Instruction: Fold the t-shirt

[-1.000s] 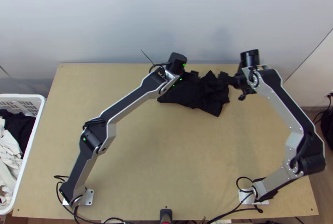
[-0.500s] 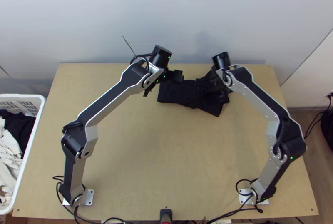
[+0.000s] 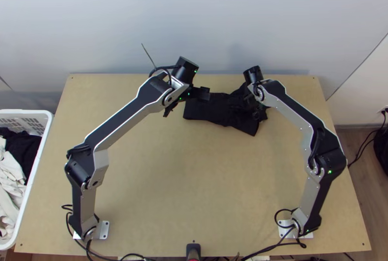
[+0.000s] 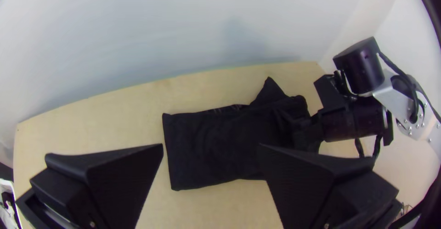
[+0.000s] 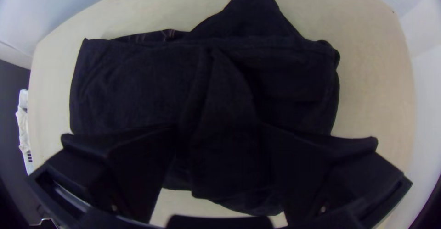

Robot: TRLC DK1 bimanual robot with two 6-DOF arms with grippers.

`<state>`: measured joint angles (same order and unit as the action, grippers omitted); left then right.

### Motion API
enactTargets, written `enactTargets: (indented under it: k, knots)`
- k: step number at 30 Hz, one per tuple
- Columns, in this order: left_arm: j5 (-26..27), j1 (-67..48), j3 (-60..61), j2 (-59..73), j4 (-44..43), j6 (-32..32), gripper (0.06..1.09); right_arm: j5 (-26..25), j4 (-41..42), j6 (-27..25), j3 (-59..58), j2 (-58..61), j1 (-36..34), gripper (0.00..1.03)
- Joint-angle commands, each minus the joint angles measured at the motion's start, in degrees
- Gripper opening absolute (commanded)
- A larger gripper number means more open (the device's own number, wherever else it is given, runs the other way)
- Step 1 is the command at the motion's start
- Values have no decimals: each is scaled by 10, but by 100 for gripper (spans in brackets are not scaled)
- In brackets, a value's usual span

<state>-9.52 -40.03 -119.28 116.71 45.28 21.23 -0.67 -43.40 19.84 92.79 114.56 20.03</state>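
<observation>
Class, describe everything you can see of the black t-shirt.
The t-shirt is black cloth, with faint marks along one edge. It lies near the table's far edge, folded in layers: one end flat and squarish, the other rumpled, with a pointed corner sticking out toward the wall. The open right gripper is over the rumpled end; whether it touches, I cannot tell.

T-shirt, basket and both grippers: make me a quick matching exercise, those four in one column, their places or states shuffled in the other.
1. T-shirt
2. Basket
3. Left gripper
4. Right gripper

A. Open, at the black cloth's right part in the top view
B. White, beside the left edge of the table in the top view
C. Black, one pointed corner sticking out
D. Open, at the black cloth's left end in the top view

Pairs: 1-C, 2-B, 3-D, 4-A
</observation>
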Motion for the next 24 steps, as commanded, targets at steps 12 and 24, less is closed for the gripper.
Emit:
enactTargets:
  k: [12,24]
  knots:
    - [-6,8,52,-15,-20,-4,105,-36,20,-6,74,2,-33,13]
    - [-6,15,52,-12,-28,-8,105,-35,-61,-30,254,124,-80,9]
